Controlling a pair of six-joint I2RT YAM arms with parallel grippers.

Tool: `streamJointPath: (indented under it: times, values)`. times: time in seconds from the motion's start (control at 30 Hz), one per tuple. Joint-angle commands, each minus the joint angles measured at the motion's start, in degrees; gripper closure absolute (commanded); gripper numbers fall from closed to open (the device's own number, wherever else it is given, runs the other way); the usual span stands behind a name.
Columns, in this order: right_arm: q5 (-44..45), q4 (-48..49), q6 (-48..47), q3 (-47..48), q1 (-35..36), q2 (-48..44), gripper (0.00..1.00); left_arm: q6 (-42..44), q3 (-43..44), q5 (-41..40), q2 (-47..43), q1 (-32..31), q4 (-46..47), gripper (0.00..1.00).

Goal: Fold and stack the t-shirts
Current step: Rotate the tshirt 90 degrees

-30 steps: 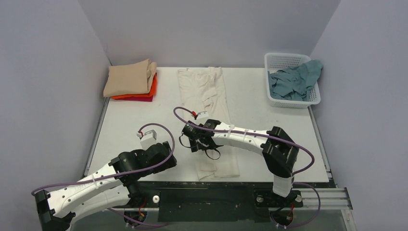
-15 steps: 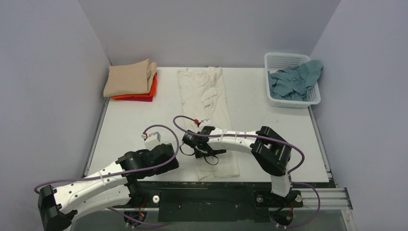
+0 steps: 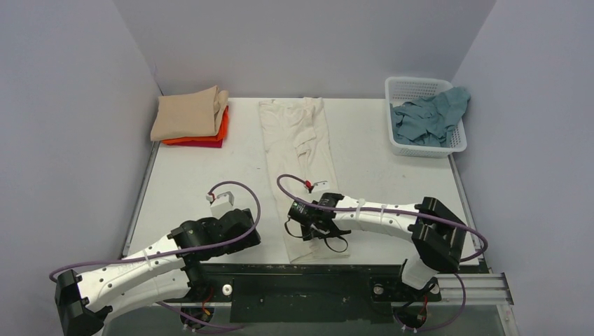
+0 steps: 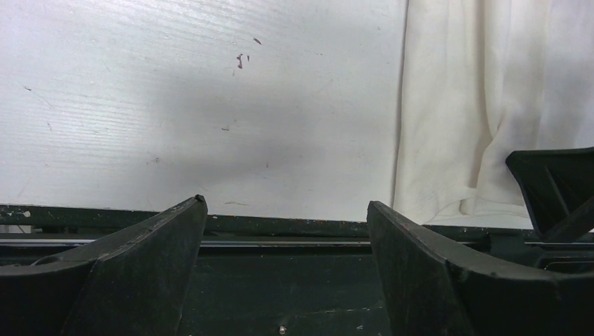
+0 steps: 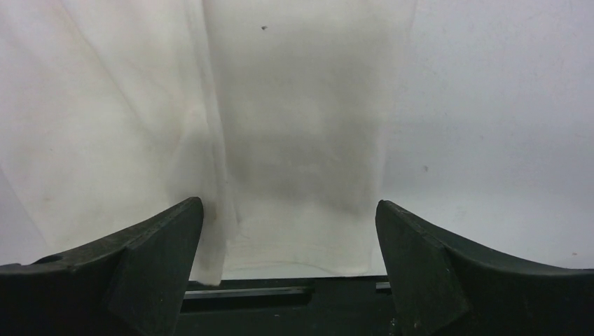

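A white rectangular table (image 3: 196, 175) is seen filling the middle of the top view, and a large cream-white t-shirt (image 3: 298, 140), folded into a long narrow strip, is laid down its centre from the far edge to the near edge. At the upper right of the frame a white plastic lattice basket (image 3: 413, 85) is placed, with a crumpled dusty teal-blue t-shirt (image 3: 427, 119) lying in it and draped over its rim. At the upper left a folded tan t-shirt (image 3: 185, 115) is stacked on an orange one (image 3: 223, 124) and a red one (image 3: 210, 143). The right gripper (image 5: 288, 206) is held over the cream strip's near hem, fingers spread wide with nothing between them. The left gripper (image 4: 287, 210), likewise spread apart, is held at the table's near edge, just left of the strip.
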Motion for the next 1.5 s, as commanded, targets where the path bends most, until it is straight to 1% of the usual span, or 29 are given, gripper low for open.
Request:
streamJointPath:
  times: [0.0,0.13,0.2,0.27,0.37,0.43,0.47,0.5,0.53,0.57,0.6,0.67,0.73,0.77,0.9,1.0,1.1,1.2,1.27,1.33,1.47]
  values:
    - [-0.46,-4.74,1.67,-4.29,0.29,-3.2,0.12,1.45,0.6,-0.07,0.36,0.31,0.82,0.05]
    - [0.9,-6.48,3.17,-7.69,-0.21,-7.46,0.11,3.26,1.43,1.15,1.92,0.25,1.61,0.05]
    - [1.29,-7.21,3.81,-8.95,-0.34,-10.37,0.11,4.68,1.77,3.03,3.33,0.18,3.03,0.05]
    - [1.83,-8.06,4.89,-10.15,-0.6,-13.54,0.11,5.56,2.19,5.43,5.21,-0.22,5.25,0.04]
    - [3.04,-9.12,6.6,-12.28,-1.74,-17.88,0.11,5.72,2.69,7.58,9.74,-2.6,10.3,0.05]
    - [3.13,-7.3,6.81,-12.98,-1.81,-20.88,0.11,5.7,3.4,8.26,13.43,-4.15,13.56,0.05]
    - [2.56,-4.89,6.78,-13.35,-1.8,-22.61,0.11,5.83,3.92,8.62,14.68,-4.64,14.32,0.05]
    - [1.07,-3.18,6.49,-13.54,-1.8,-23.98,0.11,5.83,5.29,8.52,17.38,-5.53,14.75,0.05]
    - [-1.06,0.75,6.05,-13.75,-1.76,-24.51,0.11,5.72,6.05,7.7,18.68,-5.99,14.52,0.05]
    - [-2.26,2.71,5.69,-13.88,-1.69,-24.74,0.11,5.45,7.21,7.27,20.73,-6.88,14.1,0.04]
    - [-4.46,6.69,4.77,-13.84,-1.54,-24.53,0.11,5.35,7.58,6.84,21.49,-7.24,14.1,0.04]
    - [-5.82,10.19,3.6,-12.68,-1.2,-22.12,0.11,5.11,8.12,6.79,22.82,-7.95,14.48,0.04]
    - [-5.9,11.15,2.28,-10.23,-0.96,-18.01,0.11,4.55,7.98,7.12,23.21,-8.24,15.24,0.04]
    - [-5.74,11.17,1.96,-9.43,-0.85,-14.75,0.11,4.08,7.65,7.15,22.85,-8.39,15.25,0.04]
    - [-5.07,10.42,1.04,-5.85,-0.84,-6.51,0.11,2.72,5.49,6.41,19.83,-8.55,13.97,0.04]
    - [-5.13,9.69,0.7,-5.11,-0.9,-3.02,0.12,2.13,3.59,5.84,16.87,-8.56,13.56,0.04]
    - [-2.57,5.49,0.91,-5.17,-1.16,-1.61,0.12,2.0,2.94,5.27,15.36,-8.56,12.77,0.04]
    - [2.4,0.8,2.07,-6.59,-2.13,-2.99,0.12,2.3,3.0,4.58,14.38,-8.56,11.78,0.04]
    - [4.15,-1.34,2.82,-8.67,-2.79,-7.36,0.12,2.92,3.2,4.48,14.37,-8.57,11.97,0.04]
    - [4.39,-2.15,3.4,-10.87,-3.22,-11.66,0.12,3.53,3.64,4.65,14.89,-8.56,12.41,0.04]
    - [1.87,-2.96,4.76,-15.35,-3.72,-19.91,0.12,4.28,4.88,5.54,17.8,-8.62,13.4,0.04]
